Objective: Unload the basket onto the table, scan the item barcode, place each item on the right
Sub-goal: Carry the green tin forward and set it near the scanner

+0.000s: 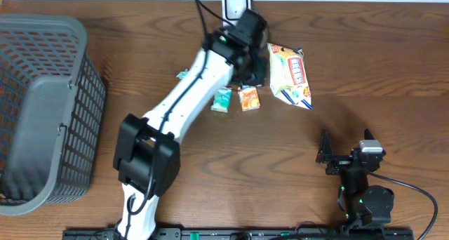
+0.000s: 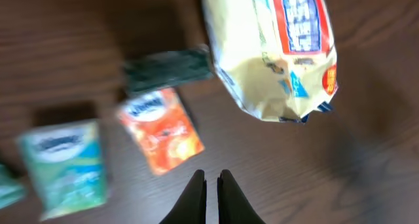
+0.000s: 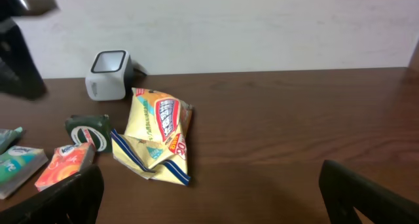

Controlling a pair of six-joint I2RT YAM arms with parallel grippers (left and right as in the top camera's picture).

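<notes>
At far left of the overhead view stands the basket (image 1: pixel 42 107). Upper centre, the bag (image 1: pixel 291 75) lies right of the scanner (image 1: pixel 236 3), with the orange packet (image 1: pixel 248 98) beside the bag. The left gripper (image 2: pixel 211 185) is clenched on nothing; the right gripper (image 1: pixel 325 154), lower right, is spread wide.

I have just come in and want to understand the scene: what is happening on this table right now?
The left arm reaches across the table. The left gripper hangs shut and empty near the orange packet, which lies between a green packet and a yellow snack bag. Nothing is picked up yet. The white scanner stands at the far edge, and no item is held up to it. The right gripper rests open on its own side, holding nothing.
</notes>
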